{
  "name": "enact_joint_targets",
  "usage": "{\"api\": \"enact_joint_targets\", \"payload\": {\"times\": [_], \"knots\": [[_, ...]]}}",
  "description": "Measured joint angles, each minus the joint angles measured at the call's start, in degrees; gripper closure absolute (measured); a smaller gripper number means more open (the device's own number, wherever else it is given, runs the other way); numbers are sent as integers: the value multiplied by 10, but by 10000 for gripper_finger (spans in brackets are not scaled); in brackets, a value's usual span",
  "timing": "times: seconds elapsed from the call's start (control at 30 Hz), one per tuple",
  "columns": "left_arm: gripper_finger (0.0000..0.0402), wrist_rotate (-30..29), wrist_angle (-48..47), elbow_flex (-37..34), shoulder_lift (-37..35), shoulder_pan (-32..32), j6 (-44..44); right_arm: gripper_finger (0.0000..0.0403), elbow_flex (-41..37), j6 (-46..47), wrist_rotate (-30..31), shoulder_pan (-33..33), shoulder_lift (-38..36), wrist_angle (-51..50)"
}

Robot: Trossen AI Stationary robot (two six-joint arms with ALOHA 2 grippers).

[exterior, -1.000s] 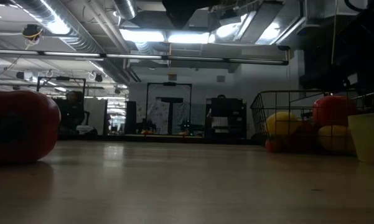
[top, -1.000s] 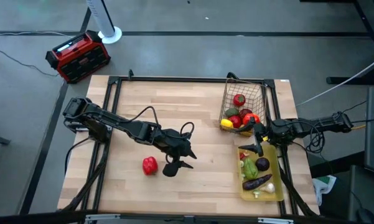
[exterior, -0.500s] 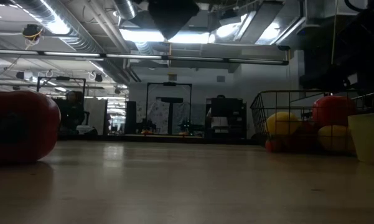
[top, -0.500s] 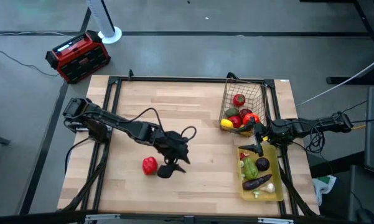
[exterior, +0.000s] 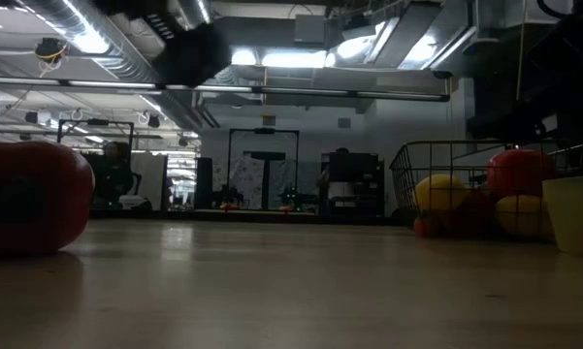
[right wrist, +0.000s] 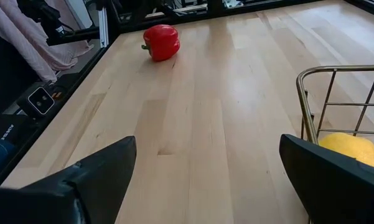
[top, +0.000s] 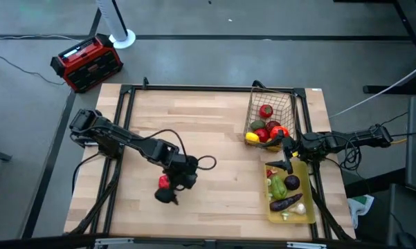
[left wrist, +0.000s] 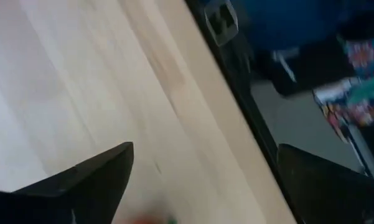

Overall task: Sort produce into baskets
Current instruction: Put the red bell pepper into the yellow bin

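A red pepper point(top: 163, 181) lies on the wooden table, left of the middle; it also shows in the low view point(exterior: 29, 199) and far off in the right wrist view point(right wrist: 161, 42). My left gripper point(top: 166, 195) hangs open just above it, tipped down, fingers point(left wrist: 106, 171) spread wide with nothing held between them. The dark wire basket point(top: 270, 117) at the far right holds apples, a lemon point(right wrist: 355, 149) and other produce. The yellow tray point(top: 306, 207) near it holds green and purple vegetables and garlic. My right gripper point(top: 285, 158) waits open between basket and tray.
A red-and-black box point(top: 86, 62) stands on the floor beyond the table's far left corner. A black frame point(top: 208, 88) runs round the table's edges. The wood between the pepper and the basket is bare.
My left gripper has gone toward the table's left and near edges, over to the red pepper, sinking a little and tipping its fingers downward. The pepper has stayed where it was.
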Motion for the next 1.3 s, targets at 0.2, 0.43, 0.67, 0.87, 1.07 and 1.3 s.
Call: {"api": "enact_joint_targets", "payload": {"times": [0.2,0.43,0.67,0.87,1.07,1.3], "knots": [[24,7,-125,-3,0,-25,63,13,0,0,0,0,0,0],[15,-90,-187,-4,0,-55,181,13,0,0,0,0,0,0],[13,-204,-216,-6,0,-94,242,13,0,0,0,0,0,0],[13,-258,-199,-31,0,-114,260,13,0,0,0,0,0,0],[13,-267,-162,-64,0,-114,261,13,0,0,0,0,0,0],[13,-274,-110,-82,0,-114,246,13,0,1,0,0,0,5]]}}
